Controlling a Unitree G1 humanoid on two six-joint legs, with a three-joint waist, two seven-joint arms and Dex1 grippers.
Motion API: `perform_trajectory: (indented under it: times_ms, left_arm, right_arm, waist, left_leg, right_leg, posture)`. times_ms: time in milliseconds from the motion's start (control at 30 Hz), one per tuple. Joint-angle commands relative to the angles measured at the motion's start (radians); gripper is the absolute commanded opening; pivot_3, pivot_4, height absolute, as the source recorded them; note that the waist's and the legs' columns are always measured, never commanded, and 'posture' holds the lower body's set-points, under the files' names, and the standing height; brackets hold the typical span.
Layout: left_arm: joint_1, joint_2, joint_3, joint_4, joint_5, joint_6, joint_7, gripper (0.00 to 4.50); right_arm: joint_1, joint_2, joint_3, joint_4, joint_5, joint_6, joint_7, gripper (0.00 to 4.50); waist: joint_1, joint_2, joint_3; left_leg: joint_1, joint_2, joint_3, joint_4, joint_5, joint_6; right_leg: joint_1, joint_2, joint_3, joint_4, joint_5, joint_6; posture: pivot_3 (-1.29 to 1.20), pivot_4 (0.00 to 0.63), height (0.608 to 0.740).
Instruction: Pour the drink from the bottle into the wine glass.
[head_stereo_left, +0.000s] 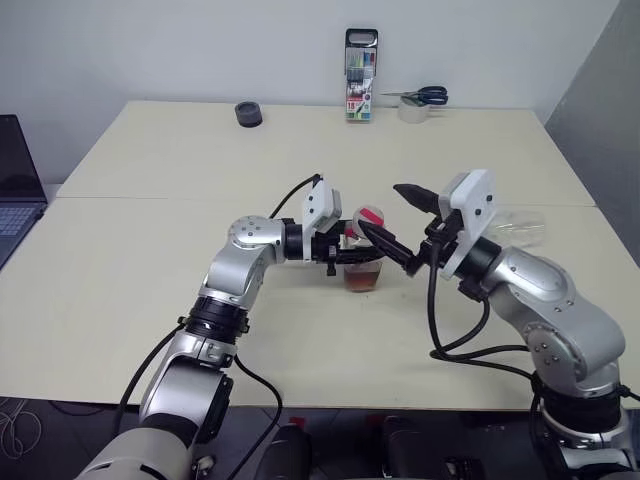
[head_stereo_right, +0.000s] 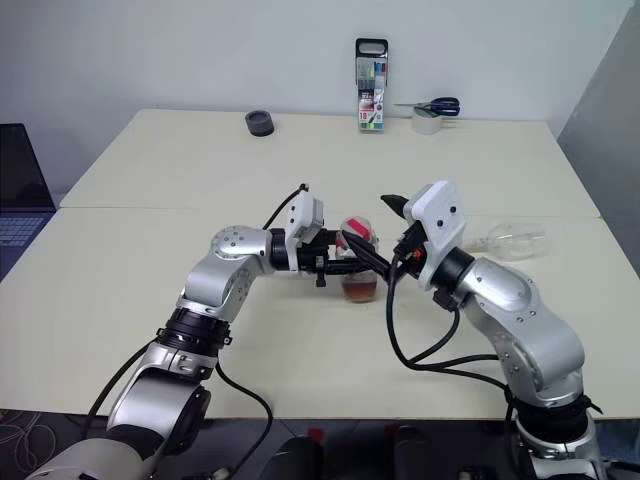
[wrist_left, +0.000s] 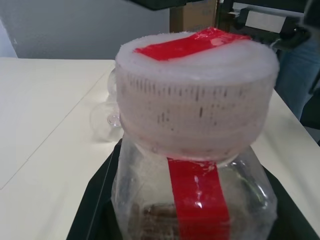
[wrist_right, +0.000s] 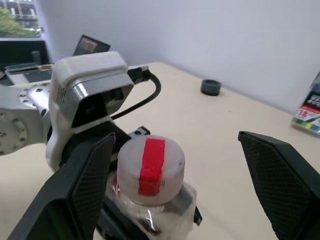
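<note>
A small clear bottle (head_stereo_left: 362, 262) stands on the table with a little amber drink (head_stereo_left: 363, 279) at its bottom. Its whitish cap (wrist_right: 150, 167), crossed by a red strip, is on. My left gripper (head_stereo_left: 347, 254) reaches in level from the left and is shut on the bottle's body. My right gripper (head_stereo_left: 400, 222) is open at cap height, its fingers (wrist_right: 82, 192) wide apart on either side of the cap and not touching it. The wine glass (head_stereo_right: 512, 238) appears to lie on its side on the table to the right, behind my right arm.
At the table's far edge stand a tall marker-pen case (head_stereo_left: 361, 75), scissors on a roll of tape (head_stereo_left: 418, 100) and a small dark round object (head_stereo_left: 249, 114). A laptop (head_stereo_left: 15, 180) sits off the left edge.
</note>
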Motion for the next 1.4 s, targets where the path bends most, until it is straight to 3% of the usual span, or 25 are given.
perform_trajectory:
  times_ms: [33,1067,1300,1400]
  left_arm:
    - [-0.038,-0.005,0.021,-0.009,-0.015,-0.023,0.0,1.8]
    - [-0.044,0.005,0.016,0.019,-0.005,-0.06,-0.014,1.8]
    - [-0.036,0.008,0.013,0.01,-0.005,-0.058,-0.014,1.8]
    - [-0.035,0.009,0.011,0.008,-0.006,-0.057,-0.014,1.8]
  right_arm:
    - [0.016,0.021,0.033,-0.037,-0.04,-0.011,-0.048,4.2]
    - [0.007,0.142,0.08,0.007,-0.109,-0.035,-0.098,4.2]
    - [0.004,0.161,0.077,0.005,-0.102,-0.039,-0.076,1.86]
    - [0.0,0.146,0.081,0.015,-0.096,-0.045,-0.043,1.86]
  waist:
    - [0.0,0.0,0.0]
    - [-0.001,0.0,0.0]
    - [-0.002,0.0,0.0]
    - [-0.002,0.0,0.0]
  left_leg:
    - [0.0,0.0,0.0,0.0,0.0,0.0]
    - [0.0,0.0,0.001,0.0,0.0,0.0]
    - [0.0,0.0,0.001,0.0,0.0,0.0]
    - [0.0,0.0,0.001,0.0,0.0,0.0]
  right_leg:
    - [0.0,0.0,0.0,0.0,0.0,0.0]
    - [-0.001,0.0,0.001,0.0,0.0,0.0]
    - [-0.001,0.0,0.001,0.001,0.0,0.0]
    - [-0.001,0.0,0.001,0.001,0.0,0.0]
  posture:
    - [0.0,0.15,0.74]
    - [0.0,0.15,0.74]
    - [0.0,0.15,0.74]
    - [0.0,0.15,0.74]
